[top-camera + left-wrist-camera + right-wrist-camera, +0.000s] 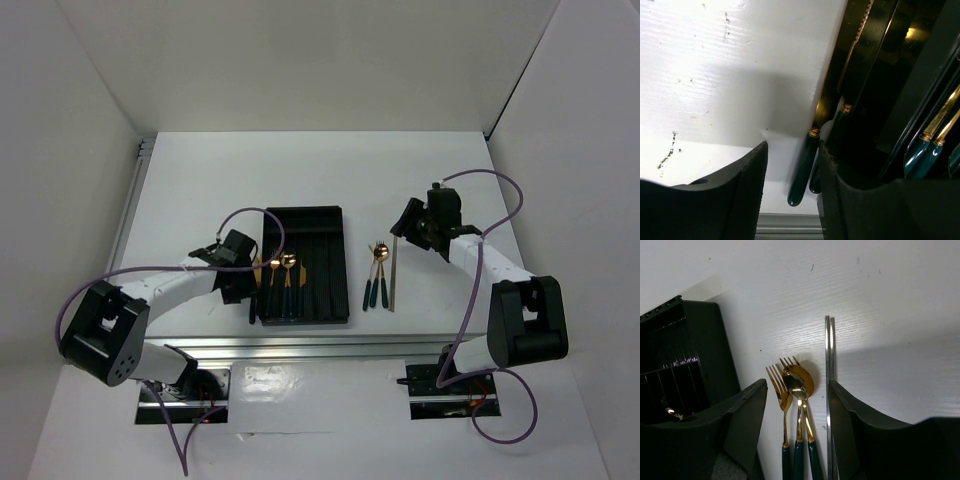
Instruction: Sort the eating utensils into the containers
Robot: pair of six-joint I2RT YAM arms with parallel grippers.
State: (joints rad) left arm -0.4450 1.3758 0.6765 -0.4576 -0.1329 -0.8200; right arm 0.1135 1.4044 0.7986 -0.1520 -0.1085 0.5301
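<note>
1. Fingers (740, 200) of the left gripper (793, 147) stand apart, a teal knife handle (802, 170) showing between them, just beside the tray (880, 75)
2. Spread too, the right gripper (798, 385) frames forks (775, 385) and spoon (796, 382), grey stick (828, 365) beside one finger

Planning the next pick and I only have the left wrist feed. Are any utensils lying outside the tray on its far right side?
Observer: Yes. Right of the tray lies a cluster of teal-handled utensils: two forks and a spoon, gold heads pointing away from the arms.
Operator: Anything else over there?
Observer: A grey stick lies just right of that cluster, roughly parallel to it.
Operator: Where's the right arm?
Observer: The right gripper hovers above those utensils, jaws open, holding nothing.
</note>
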